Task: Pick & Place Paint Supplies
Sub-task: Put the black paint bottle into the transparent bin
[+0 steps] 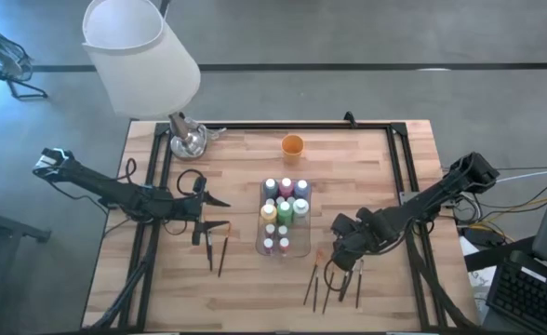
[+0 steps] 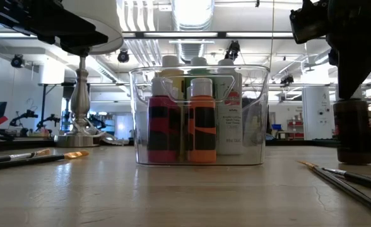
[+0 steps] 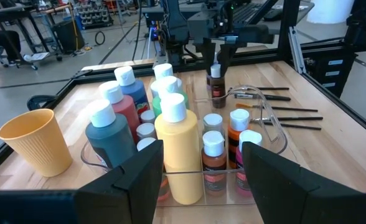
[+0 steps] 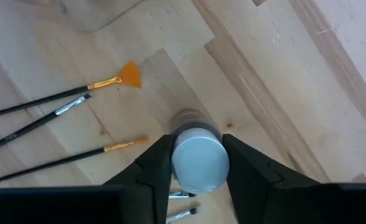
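Right gripper [image 4: 197, 163] fingers around brown bottle [image 3: 216, 84], upright — left gripper [image 3: 198, 163] open

White-shaded lamp [image 1: 141, 51] at table's far-left corner, orange cup [image 1: 292, 145] beyond clear plastic tray [image 1: 300, 249] mid-table

paint bottles [image 3: 170, 134] crowd the clear tray [image 3: 276, 134] beside an orange cup [image 3: 35, 140].

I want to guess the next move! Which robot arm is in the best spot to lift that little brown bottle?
The right one, probably. The right gripper already has its fingers on either side of the brown bottle, standing beside the brushes. The left gripper waits open across the tray.
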